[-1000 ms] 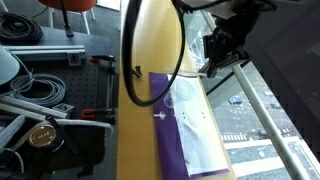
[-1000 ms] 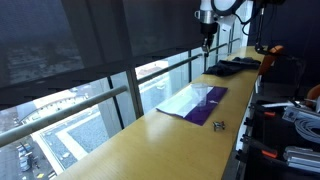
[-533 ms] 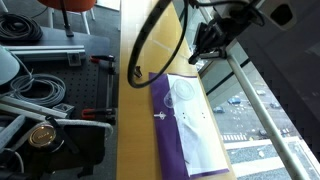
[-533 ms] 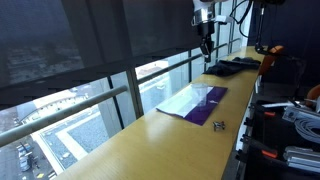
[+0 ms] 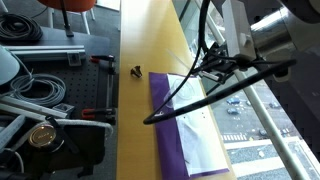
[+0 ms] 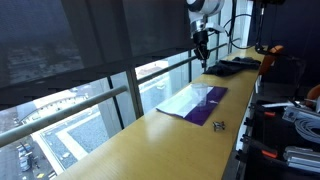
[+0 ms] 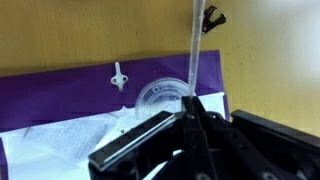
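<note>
My gripper (image 7: 190, 100) hangs above a purple mat (image 7: 60, 95) on a long wooden counter (image 5: 150, 30). Its fingers are closed to a point on a thin clear stick (image 7: 194, 45) that runs away from the tips. Just below the tips a round clear plastic cup stands on the mat. A crumpled white sheet (image 7: 60, 140) covers part of the mat. A small white hook-shaped piece (image 7: 118, 75) lies on the purple. In both exterior views the gripper (image 5: 207, 68) (image 6: 200, 60) is over the mat's (image 5: 165, 135) (image 6: 205, 103) far end.
A small black clip (image 7: 211, 17) (image 5: 135, 71) sits on the bare wood beyond the mat. A window with a metal rail (image 5: 265, 110) runs along the counter. Dark items (image 6: 232, 66) lie at the counter's far end. Cables and equipment (image 5: 40, 90) crowd the floor side.
The arm has come down a little and shifted slightly sideways, and its cables now cross in front of the cup in an exterior view.
</note>
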